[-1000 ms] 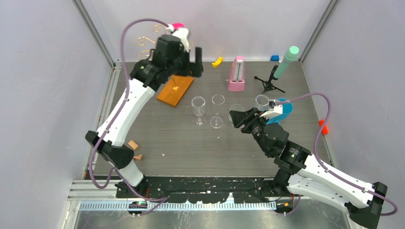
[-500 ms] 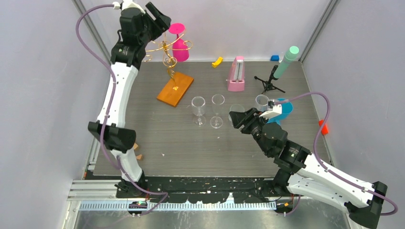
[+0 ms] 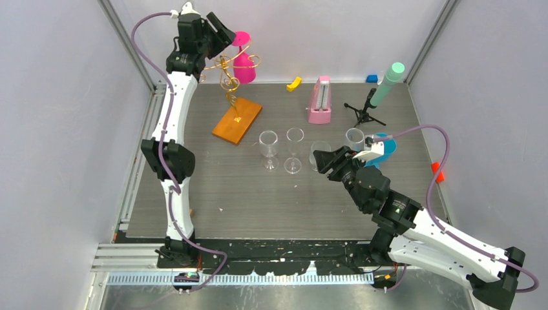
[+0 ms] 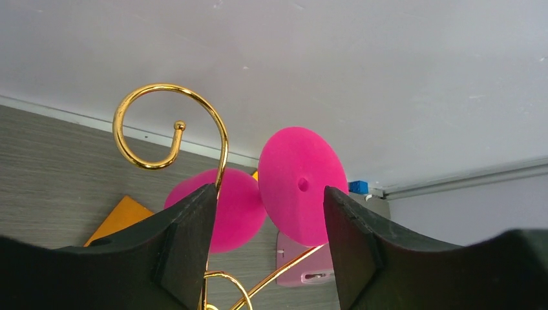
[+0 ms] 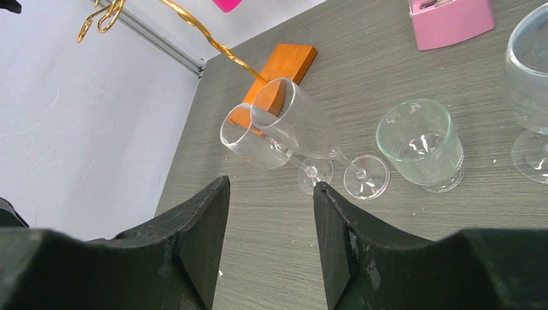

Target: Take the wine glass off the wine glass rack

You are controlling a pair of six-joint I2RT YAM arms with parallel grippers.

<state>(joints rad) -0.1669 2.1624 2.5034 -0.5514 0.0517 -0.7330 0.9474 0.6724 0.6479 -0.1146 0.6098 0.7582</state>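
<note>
This is a robotics lab test cell, not a lived-in room. The bench (image 3: 258, 200), in grey wood-grain laminate, is boxed in on its left, far and right sides by blank pale panels (image 3: 58, 142) held in bare aluminium posts (image 3: 129, 48). Along the bench's near edge runs a black mounting rail (image 3: 278, 248), with a slotted aluminium strip (image 3: 258, 278) just in front of it. Two white-and-black robot arms are bolted there, the left arm (image 3: 171, 123) and the right arm (image 3: 413, 226), each trailing a loose purple cable (image 3: 446, 152). On the bench stand unrelated props: a wine glass rack (image 3: 242, 119), clear glasses (image 3: 268, 145), a pink metronome (image 3: 320, 100) and a telescope (image 3: 386, 84) on a small tripod.
</note>
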